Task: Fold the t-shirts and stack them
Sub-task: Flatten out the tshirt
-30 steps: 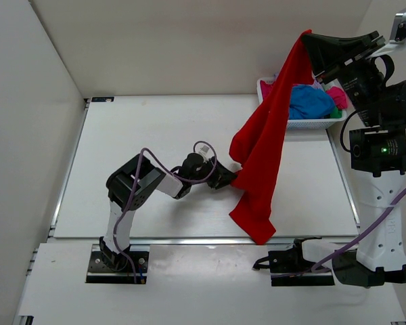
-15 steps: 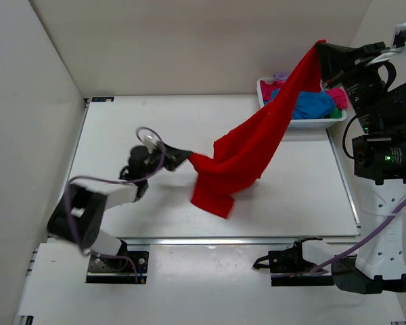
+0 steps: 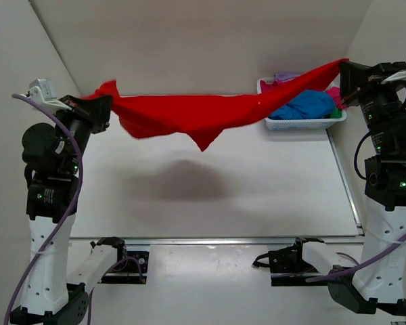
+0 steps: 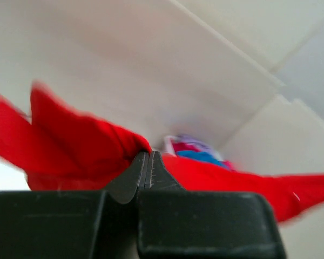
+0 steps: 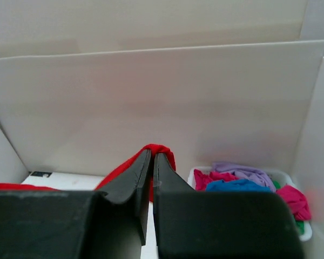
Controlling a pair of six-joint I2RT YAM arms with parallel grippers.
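Right now the bright red soft cloth t-shirt [image 3: 189, 112] hangs stretched in the air above the far half of the desk [image 3: 257, 196], sagging mid-span; it looks light and limp, best held by opposite edges. The left gripper [image 3: 107, 103] and right gripper [image 3: 343, 69] each pinch one end with jaws closed, both arms standing upright over the desk's left and right edges.

the red t-shirt [image 4: 70, 145] is smeared by blur in the left wrist view, and from above it hides part of the white mesh basket [image 3: 311, 124].
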